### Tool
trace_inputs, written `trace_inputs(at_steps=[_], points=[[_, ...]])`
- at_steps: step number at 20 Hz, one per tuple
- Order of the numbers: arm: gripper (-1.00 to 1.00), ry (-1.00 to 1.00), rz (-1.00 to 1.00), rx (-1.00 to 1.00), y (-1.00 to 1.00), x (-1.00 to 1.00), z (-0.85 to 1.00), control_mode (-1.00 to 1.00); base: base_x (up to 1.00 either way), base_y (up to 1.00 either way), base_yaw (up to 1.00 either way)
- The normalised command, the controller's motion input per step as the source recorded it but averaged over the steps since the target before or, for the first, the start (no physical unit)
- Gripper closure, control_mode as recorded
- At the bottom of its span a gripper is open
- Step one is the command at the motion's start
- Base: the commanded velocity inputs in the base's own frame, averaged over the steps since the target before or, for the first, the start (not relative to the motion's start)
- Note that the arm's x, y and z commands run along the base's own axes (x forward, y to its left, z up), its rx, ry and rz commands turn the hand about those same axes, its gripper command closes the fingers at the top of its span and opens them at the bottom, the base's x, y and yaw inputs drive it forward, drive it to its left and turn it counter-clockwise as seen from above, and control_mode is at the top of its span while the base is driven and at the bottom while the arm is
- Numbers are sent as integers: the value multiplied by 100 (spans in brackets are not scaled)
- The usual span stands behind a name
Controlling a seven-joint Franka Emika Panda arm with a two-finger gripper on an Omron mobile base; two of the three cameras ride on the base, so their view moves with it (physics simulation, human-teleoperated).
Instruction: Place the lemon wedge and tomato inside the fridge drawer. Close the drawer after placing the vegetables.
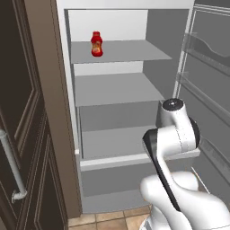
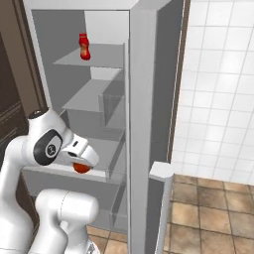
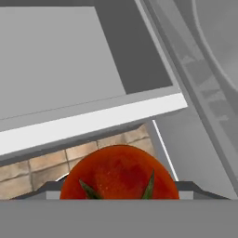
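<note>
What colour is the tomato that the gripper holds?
Red-orange, with dark green sepals on the tomato; the hand view shows it best.

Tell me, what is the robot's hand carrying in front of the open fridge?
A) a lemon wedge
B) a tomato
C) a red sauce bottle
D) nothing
B: the hand view shows a round red tomato with green stem leaves held in the gripper, above the fridge drawer.

No readable text anywhere — no labels, brands, numbers.
</note>
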Motion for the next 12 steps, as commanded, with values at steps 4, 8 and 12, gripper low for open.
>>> trace_inputs(at_steps=[4, 8, 12], points=[[100, 0, 0, 0, 0, 0, 0, 100, 23, -29, 0], [100, 0, 0, 0, -6, 43, -3, -100, 0, 0, 0], [100, 8, 0, 0, 1, 97, 0, -100, 0, 0, 0]])
